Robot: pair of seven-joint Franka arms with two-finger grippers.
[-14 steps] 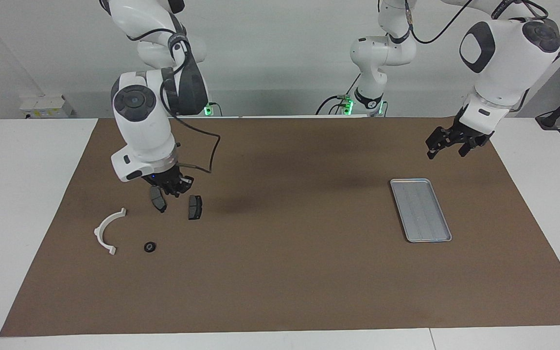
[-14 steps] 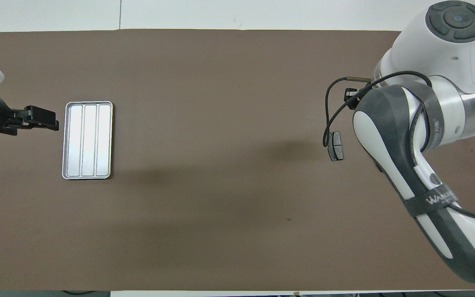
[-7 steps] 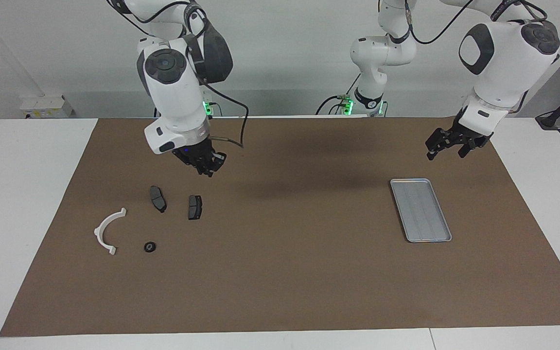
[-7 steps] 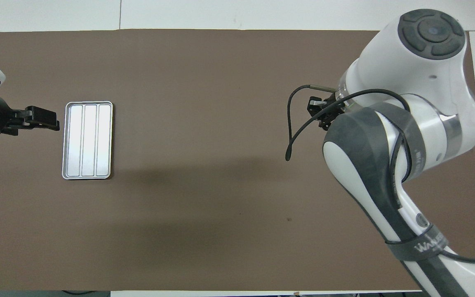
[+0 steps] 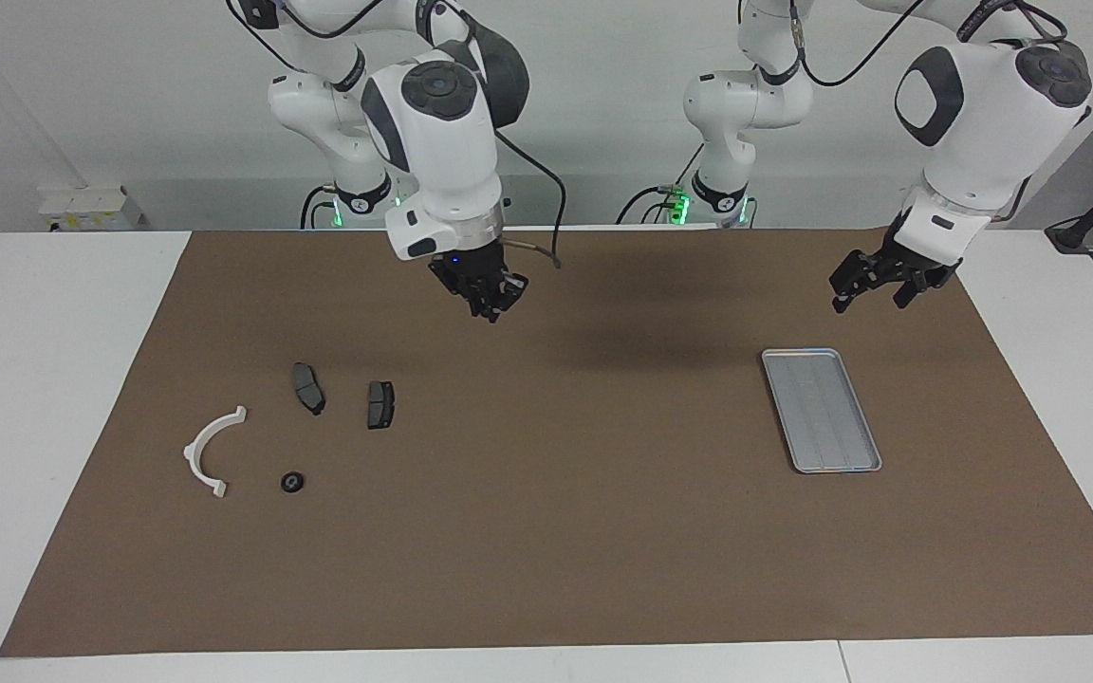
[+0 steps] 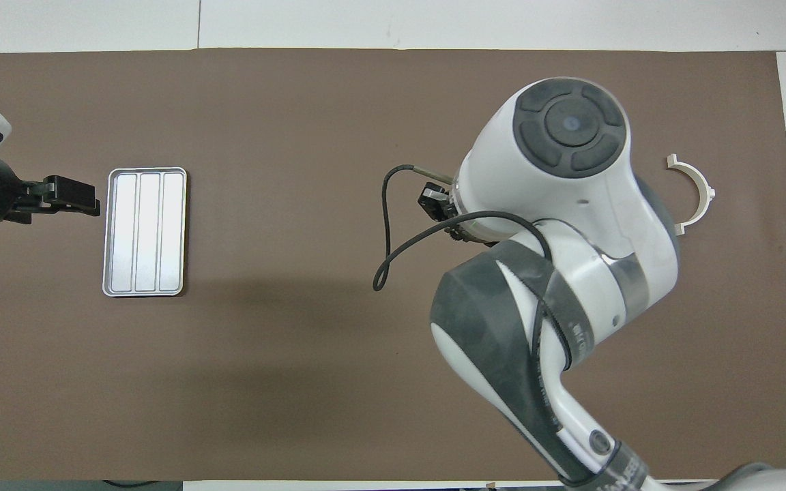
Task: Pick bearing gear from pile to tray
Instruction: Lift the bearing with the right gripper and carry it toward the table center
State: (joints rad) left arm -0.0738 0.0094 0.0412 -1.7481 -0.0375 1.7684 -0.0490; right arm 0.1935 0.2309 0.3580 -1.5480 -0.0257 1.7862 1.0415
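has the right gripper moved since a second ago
Yes. The right gripper has risen a little and swung over bare mat toward the tray, which is empty.

Overhead, the right arm [image 6: 557, 273] conceals both brake pads and the small black ring. The right gripper's [image 5: 488, 302] contents are indiscernible.
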